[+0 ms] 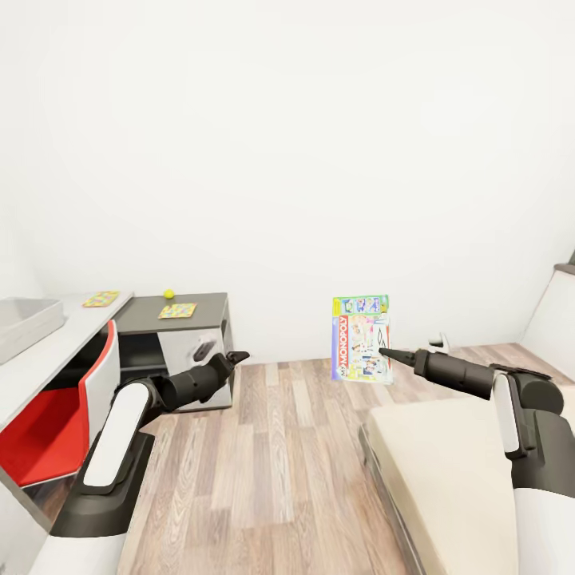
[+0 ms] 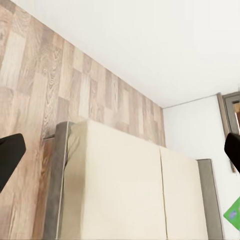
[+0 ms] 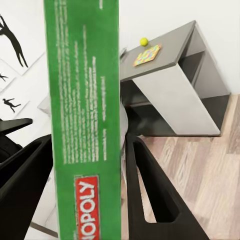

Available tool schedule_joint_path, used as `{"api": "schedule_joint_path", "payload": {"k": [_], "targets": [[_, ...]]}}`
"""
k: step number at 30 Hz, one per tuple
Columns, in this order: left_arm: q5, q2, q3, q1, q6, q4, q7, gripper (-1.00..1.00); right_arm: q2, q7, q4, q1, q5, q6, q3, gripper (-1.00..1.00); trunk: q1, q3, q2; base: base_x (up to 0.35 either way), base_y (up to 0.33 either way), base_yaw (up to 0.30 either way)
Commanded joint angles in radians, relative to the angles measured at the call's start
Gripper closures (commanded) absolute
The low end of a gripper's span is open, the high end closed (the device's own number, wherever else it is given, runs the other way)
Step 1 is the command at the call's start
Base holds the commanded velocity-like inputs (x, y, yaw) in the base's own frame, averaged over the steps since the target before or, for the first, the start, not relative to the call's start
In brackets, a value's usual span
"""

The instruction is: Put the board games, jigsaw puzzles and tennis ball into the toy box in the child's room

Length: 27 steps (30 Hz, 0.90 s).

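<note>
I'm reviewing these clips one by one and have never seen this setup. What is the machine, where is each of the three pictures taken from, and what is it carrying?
These are simulator renders of a wheeled robot with two arms. The big picture comes from a camera on its head, looking down over both arms. The other two come from cameras near each hand, looking along its fingers.

The right hand holds a Monopoly board game upright in the air; in the right wrist view the box's green edge sits between the two dark fingers. The left hand is open and carries nothing.

To the left stands a grey table with a tennis ball and a flat colourful toy on it. Another colourful toy lies on the lighter desk beside it, near a grey toy box. The bed is at lower right.
</note>
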Motion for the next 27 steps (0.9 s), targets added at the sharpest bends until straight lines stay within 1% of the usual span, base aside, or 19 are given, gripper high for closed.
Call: {"api": "schedule_joint_path", "payload": {"k": [1,9,13,18,27], "targets": [[0.011,0.000,0.000,-0.001,0.001,0.000,0.010,-1.00,0.000,-0.001,-0.001,-0.001,-0.010,0.010,-0.001,1.00,0.001,-0.002,-0.002,0.305,0.182,0.297],[0.009,0.000,0.000,-0.001,0.001,-0.001,0.011,-1.00,-0.001,-0.001,-0.001,-0.001,-0.010,0.010,-0.001,1.00,0.001,-0.002,-0.002,0.296,0.201,0.297],[0.008,0.000,-0.002,-0.001,0.001,-0.001,0.012,-1.00,-0.001,-0.001,-0.001,-0.001,-0.010,0.010,-0.001,1.00,0.001,-0.002,-0.002,0.259,0.122,0.297],[0.008,-0.001,-0.004,-0.001,0.001,-0.001,0.012,-1.00,-0.001,-0.001,-0.001,-0.001,-0.010,0.010,-0.001,1.00,0.001,-0.002,-0.002,0.107,0.046,0.297],[0.008,-0.001,-0.005,-0.001,0.001,-0.001,0.012,-1.00,-0.001,-0.001,-0.001,-0.001,-0.010,0.010,-0.001,1.00,0.001,-0.002,-0.002,0.031,0.011,0.297]]}}
